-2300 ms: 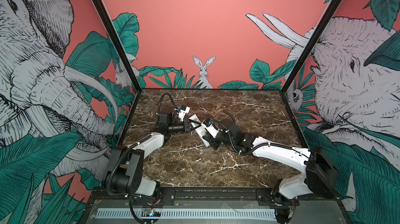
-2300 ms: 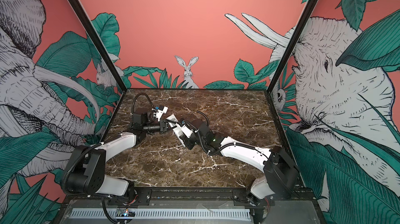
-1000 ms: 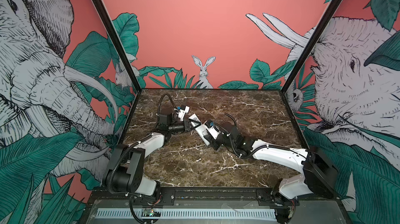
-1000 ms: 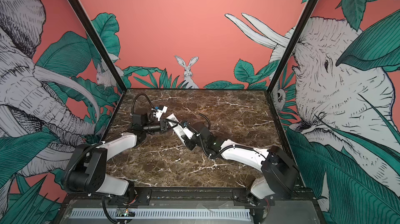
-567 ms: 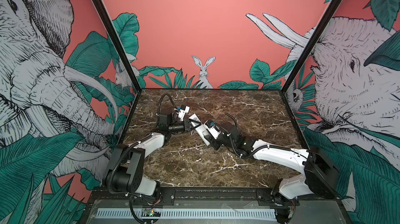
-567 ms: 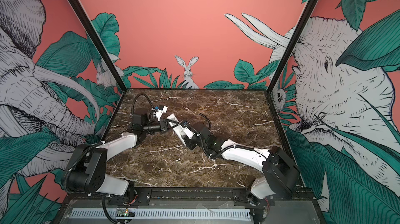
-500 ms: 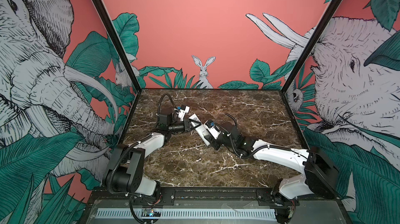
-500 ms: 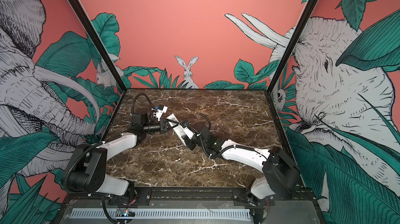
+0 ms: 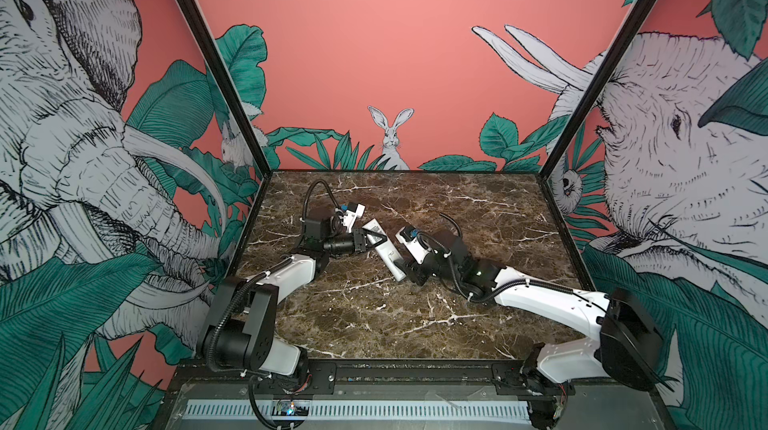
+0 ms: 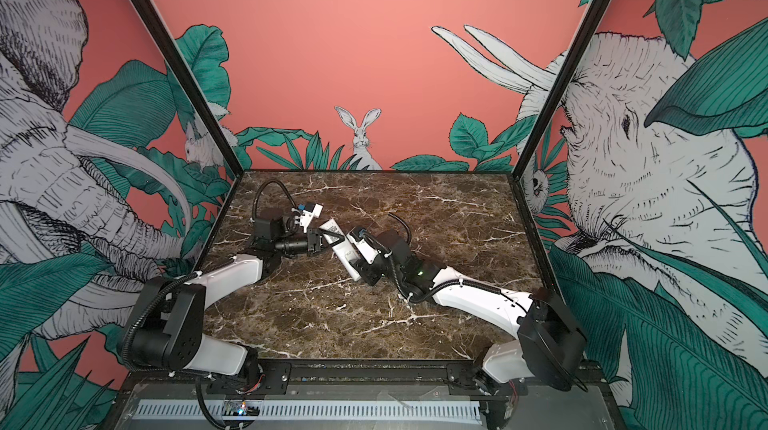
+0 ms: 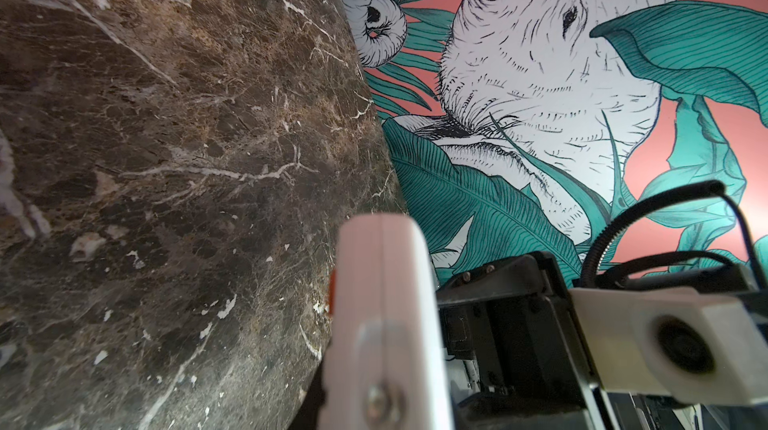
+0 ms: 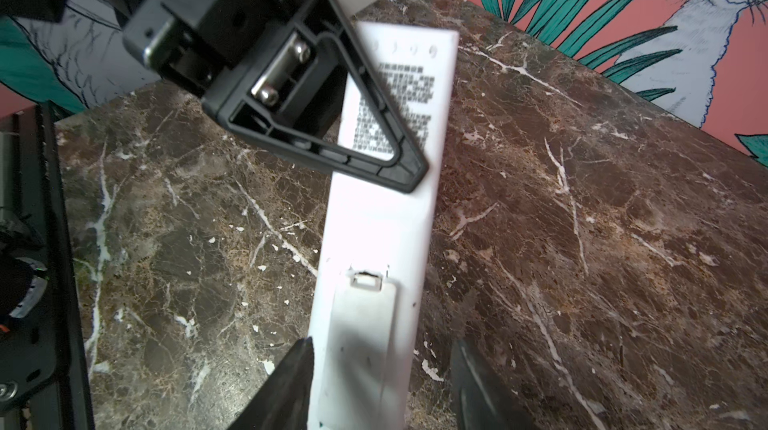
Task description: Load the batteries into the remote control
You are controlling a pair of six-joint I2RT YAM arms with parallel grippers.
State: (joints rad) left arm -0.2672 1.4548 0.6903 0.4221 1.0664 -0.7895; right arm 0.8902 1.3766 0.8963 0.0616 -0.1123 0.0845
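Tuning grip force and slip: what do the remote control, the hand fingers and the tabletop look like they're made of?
Remote control: smooth white moulded plastic, slightly glossy, judging by the seam lines, clipped back cover and printed label.
Left hand fingers: matte black rigid plastic, ribbed open frame with metal screws.
Tabletop: brown, white-veined marble look, polished; real stone or printed laminate can't be told.

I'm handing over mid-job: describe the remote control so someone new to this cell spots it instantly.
Start at the brown marble table and look to its middle, where the two arms meet. The remote control is the long, slim white bar there, back side up, held near its far end by the left end effector. Nothing else white is so flat: it bears black printed text and a battery cover.
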